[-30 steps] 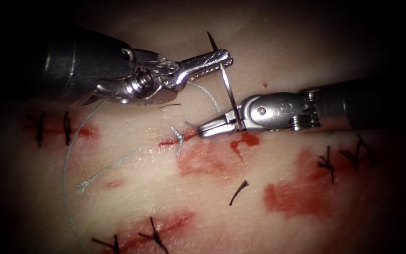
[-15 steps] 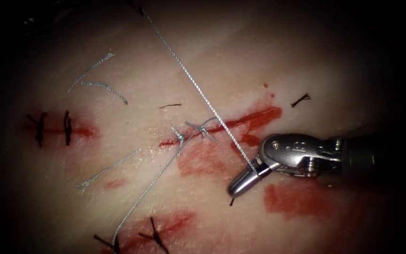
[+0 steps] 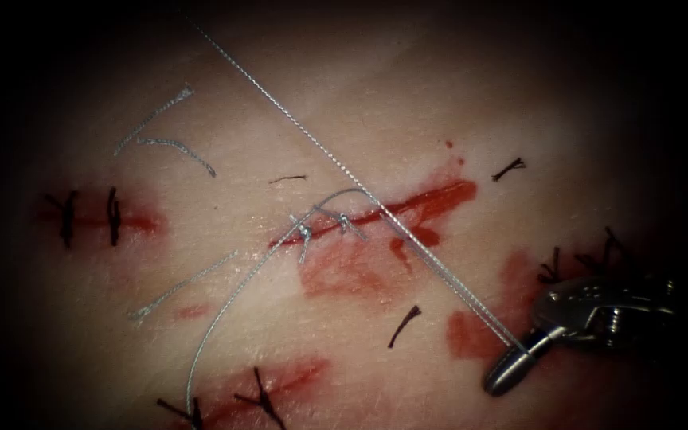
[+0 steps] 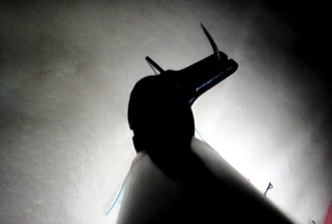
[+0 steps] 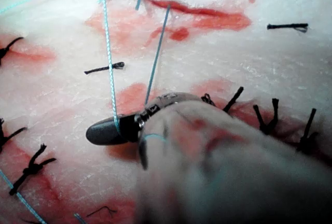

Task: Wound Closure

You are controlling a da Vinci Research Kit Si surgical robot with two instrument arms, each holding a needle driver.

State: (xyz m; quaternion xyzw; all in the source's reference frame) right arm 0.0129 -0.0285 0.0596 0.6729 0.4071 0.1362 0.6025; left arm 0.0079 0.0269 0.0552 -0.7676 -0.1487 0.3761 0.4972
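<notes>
The cut [image 3: 408, 209] runs across the middle of the tissue [image 3: 408, 103], with red fluid in it and two pale knots [image 3: 306, 231] at its left end. My right tool [image 3: 503, 374] is low on the right of the cut, jaws shut on the pale thread [image 3: 376, 199], which runs taut to the upper left. A slack strand [image 3: 232, 306] arcs from the cut down to the left. The right wrist view shows the same tool [image 5: 101, 132] clamping the thread [image 5: 108, 53]. My left tool [image 4: 225, 68] is shut on the needle [image 4: 210, 40] near mid-curve, clear of the tissue.
Old black stitches [image 3: 113, 215] sit at the left, at the lower edge [image 3: 260, 398] and at the right [image 3: 555, 275]. Cut thread ends [image 3: 177, 291] lie loose on the tissue. Red fluid patches [image 3: 344, 275] spread below the cut.
The left tool carried the needle out of the endoscope view. The right tool let go of the needle, took the thread and pulled it down to the lower right, drawing it taut.
</notes>
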